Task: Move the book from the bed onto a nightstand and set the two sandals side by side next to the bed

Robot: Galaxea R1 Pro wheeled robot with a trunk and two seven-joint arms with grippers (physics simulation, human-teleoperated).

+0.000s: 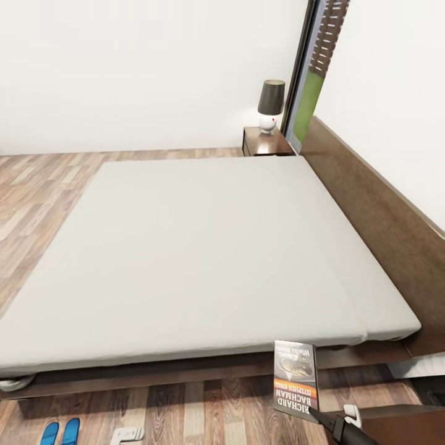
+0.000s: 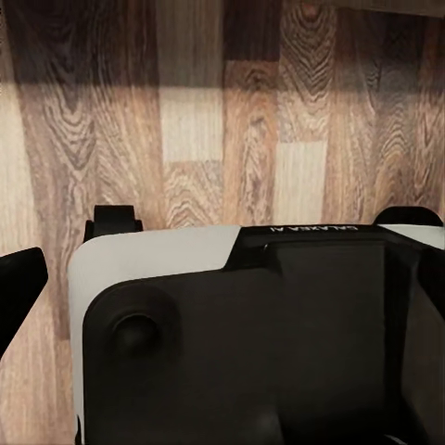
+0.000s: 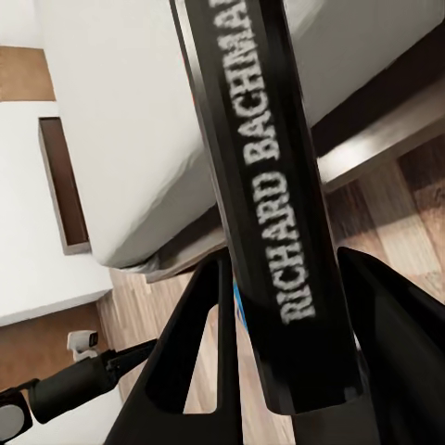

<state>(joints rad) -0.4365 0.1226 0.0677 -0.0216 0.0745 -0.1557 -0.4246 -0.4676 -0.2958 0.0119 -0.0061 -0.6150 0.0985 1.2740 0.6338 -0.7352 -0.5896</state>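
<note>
Now the right gripper [image 3: 278,343] clamps the book [image 1: 296,380] upright beside the bed [image 1: 204,247], while the left gripper's [image 2: 232,278] fingers are open and empty.

A light-grey mattress [image 1: 204,253] is carried on a dark brown frame [image 1: 383,216]. Beside that frame, brown-grey wood-grain planks are seen on the floor [image 1: 37,191]. Below the mattress, a dark book [image 1: 295,380] with an orange band and white lettering is shown, and two bright-blue sandals [image 1: 60,431].
</note>
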